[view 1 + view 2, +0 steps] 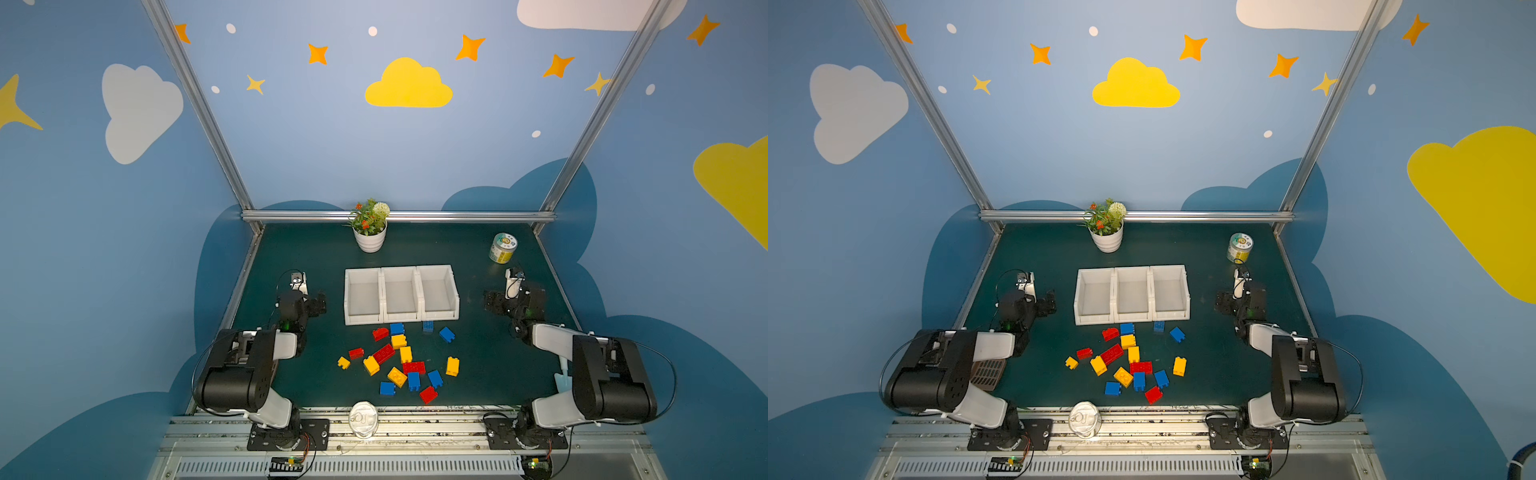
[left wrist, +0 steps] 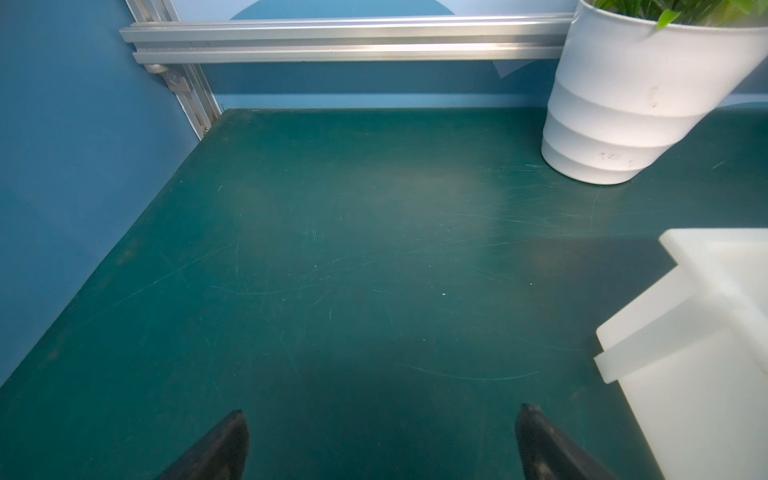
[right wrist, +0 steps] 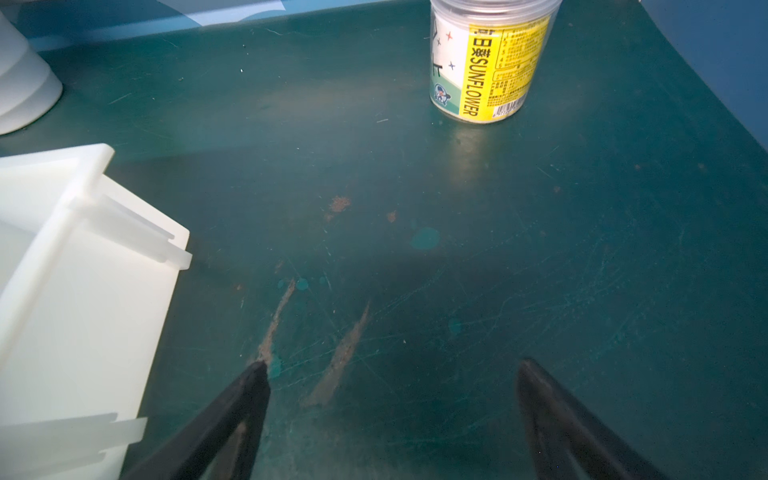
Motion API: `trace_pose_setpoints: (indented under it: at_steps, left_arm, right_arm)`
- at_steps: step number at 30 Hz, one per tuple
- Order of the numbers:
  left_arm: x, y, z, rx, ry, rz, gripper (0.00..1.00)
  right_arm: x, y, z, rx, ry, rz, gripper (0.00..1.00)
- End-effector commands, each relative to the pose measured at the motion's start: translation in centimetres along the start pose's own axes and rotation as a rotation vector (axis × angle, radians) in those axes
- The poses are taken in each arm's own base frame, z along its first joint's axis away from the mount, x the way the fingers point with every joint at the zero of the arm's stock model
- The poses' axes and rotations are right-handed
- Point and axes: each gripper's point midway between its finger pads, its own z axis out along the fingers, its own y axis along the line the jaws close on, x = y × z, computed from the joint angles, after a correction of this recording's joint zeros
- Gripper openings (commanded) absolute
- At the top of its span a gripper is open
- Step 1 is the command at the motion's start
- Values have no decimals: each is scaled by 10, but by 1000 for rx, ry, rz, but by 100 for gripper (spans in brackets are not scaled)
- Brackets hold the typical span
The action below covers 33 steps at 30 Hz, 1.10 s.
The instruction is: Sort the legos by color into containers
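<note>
**A:** Where are the legos [image 1: 399, 361] found?

**B:** They are scattered loose on the green tabletop [image 1: 498, 365], with red, blue and yellow mixed. Seen from either gripper, the heap lies inward and back toward the arm bases, just in front of the containers [image 1: 401, 295]. No brick is seen inside any of the three joined bins, so the sorting is judged not yet begun.

**A:** And how are the grippers held?

**B:** The left gripper [image 2: 380, 415] is spread wide, with only bare tabletop between its fingertips. The right gripper [image 3: 392, 368] is spread nearly as wide over a scuffed patch. Nothing is gripped by either.

**A:** Why are they placed there?

**B:** The row of bins is flanked, one gripper off each end, apart from the walls. This is taken as a ready stance: the heap is left uncovered for the top views, and each arm is given a short swing inward to the bricks. The bins are probably set in the middle so that they can be reached from both sides.

**A:** What is noted beyond the hands?

**B:** A ribbed white flower pot [image 2: 631, 104] stands ahead of the left gripper, past the bin corner. A sunflower-labelled can [image 3: 486, 62] stands ahead of the right. Both are judged to be clutter to be avoided.
</note>
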Motion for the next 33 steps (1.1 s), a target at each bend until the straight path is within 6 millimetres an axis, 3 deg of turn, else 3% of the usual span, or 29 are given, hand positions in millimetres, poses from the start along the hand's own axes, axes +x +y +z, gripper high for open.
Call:
trace_pose_setpoints:
  at_steps: [1,3,6,10,13,20,27,33]
  left_arm:
    - [-21,-1,-4,-8,-63,-7,100]
    - [-39,-7,-11,3,-14,12,100]
    - [-48,-10,-29,-13,162,10,100]
    - [-59,-29,-60,62,246,-65,100]
    - [-56,-45,-85,144,283,-160,100]
    - [-19,-80,-127,270,399,-262,100]
    - [13,-104,-144,318,488,-239,100]
    - [29,-113,-151,325,532,-228,100]
  right_arm:
    - [-18,3,-10,18,-45,-23,92]
    - [-29,15,-29,5,-20,-42,92]
    - [-38,34,-62,-13,40,12,92]
    - [-32,62,-98,-72,111,41,91]
    - [-14,74,-120,-64,174,64,91]
    - [56,108,-143,-92,421,86,86]
    - [111,132,-157,-56,639,57,80]
    - [140,154,-164,-67,733,63,76]
